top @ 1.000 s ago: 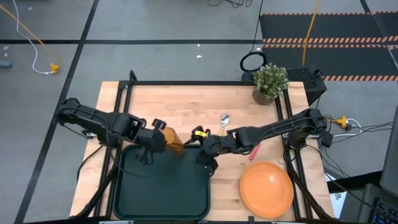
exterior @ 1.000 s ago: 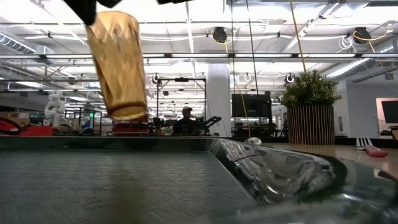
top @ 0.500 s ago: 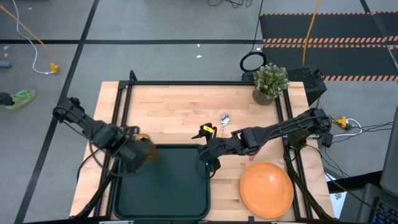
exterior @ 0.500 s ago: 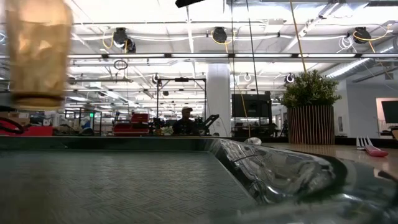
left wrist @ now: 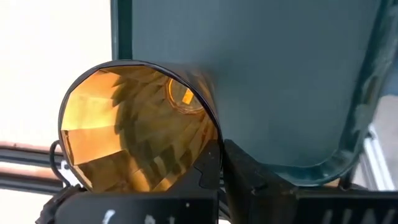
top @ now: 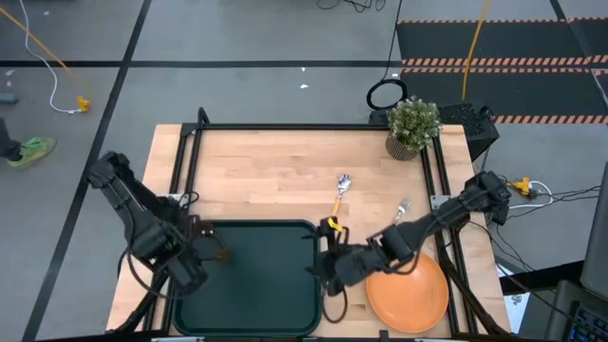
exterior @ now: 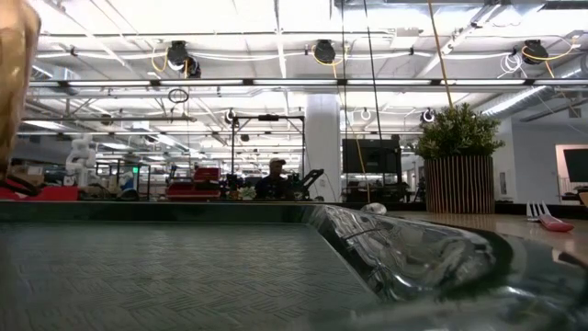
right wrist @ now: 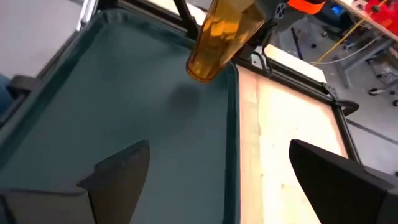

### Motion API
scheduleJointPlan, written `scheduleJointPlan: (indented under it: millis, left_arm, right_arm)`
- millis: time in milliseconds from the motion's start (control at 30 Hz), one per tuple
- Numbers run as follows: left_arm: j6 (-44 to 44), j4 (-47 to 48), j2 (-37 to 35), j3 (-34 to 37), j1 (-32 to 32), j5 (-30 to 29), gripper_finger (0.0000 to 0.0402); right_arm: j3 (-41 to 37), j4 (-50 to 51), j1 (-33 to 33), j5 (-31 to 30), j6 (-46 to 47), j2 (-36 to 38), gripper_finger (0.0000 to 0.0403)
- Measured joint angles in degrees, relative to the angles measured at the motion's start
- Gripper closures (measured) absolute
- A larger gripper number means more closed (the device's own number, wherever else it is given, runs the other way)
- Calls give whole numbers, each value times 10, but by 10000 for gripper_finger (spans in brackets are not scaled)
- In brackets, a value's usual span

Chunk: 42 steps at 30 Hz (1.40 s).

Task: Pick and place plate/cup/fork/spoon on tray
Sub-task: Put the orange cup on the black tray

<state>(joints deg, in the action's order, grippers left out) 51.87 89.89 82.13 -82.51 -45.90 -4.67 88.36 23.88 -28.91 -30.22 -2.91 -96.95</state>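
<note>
Cup (left wrist: pixel 140 130) now hangs at the tray's (top: pixel 256 285) left rim, pinched in my left end effector (top: pixel 211 253), having swung there from the tray's far edge. My right end effector (top: pixel 328 275), spread wide and empty, has pulled back beside the plate (top: pixel 413 290). Setting down looks next; fork (top: pixel 401 210) and spoon (top: pixel 340 186) wait farther off on the surface (top: pixel 275 171).

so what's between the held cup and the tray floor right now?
Nothing: right wrist view shows the cup hanging over bare tray, a gap beneath its base.
</note>
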Motion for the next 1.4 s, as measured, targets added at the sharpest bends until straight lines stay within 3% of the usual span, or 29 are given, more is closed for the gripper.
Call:
scheduleJointPlan:
  millis: [367,567,1400]
  left_arm:
    - [23,3,2,91,-4,53,399]
    - [35,1,-21,94,-5,39,399]
    - [26,1,-34,144,4,60,378]
  right_arm:
    - [-11,-25,-48,-74,58,0,26]
    - [-43,-74,-50,-72,43,-1,26]
    - [-48,-74,-47,-70,35,0,26]
